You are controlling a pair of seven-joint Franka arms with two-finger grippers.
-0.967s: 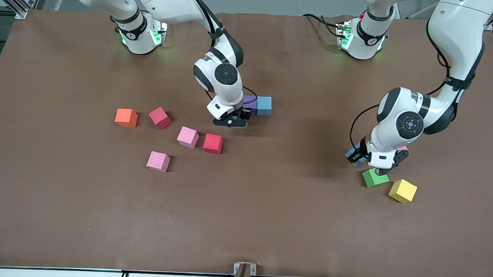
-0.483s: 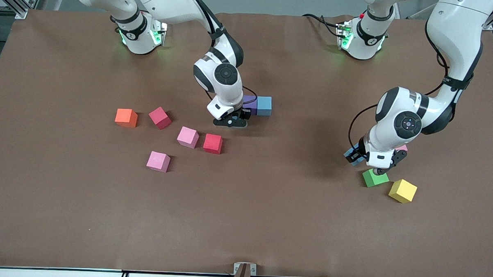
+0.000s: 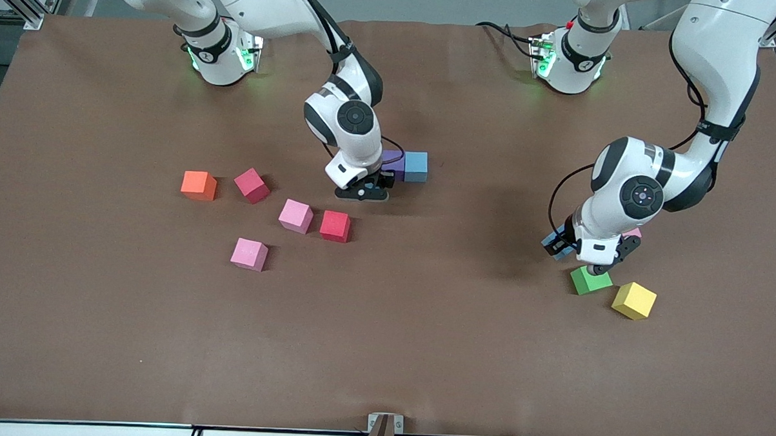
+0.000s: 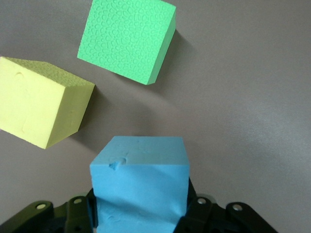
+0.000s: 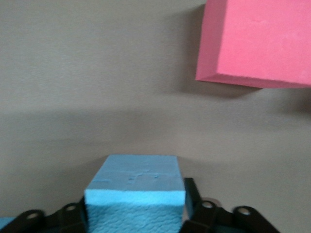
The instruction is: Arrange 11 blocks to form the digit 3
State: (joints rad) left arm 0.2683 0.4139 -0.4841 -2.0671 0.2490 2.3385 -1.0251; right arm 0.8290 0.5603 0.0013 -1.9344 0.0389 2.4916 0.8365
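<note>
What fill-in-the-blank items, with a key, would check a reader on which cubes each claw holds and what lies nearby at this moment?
1. The left claw is shut on a ____ cube.
2. On the table, the green cube lies beside a ____ cube.
3. The purple cube touches a light blue cube near the ____ claw.
4. The orange cube lies toward the ____ arm's end of the table.

Missing words: light blue; yellow; right; right

You see two glossy white arms with black joint bands and round black wrist caps, black cables looping beside each wrist. Green lights glow at both bases. Black grippers show screw holes in both wrist views.
</note>
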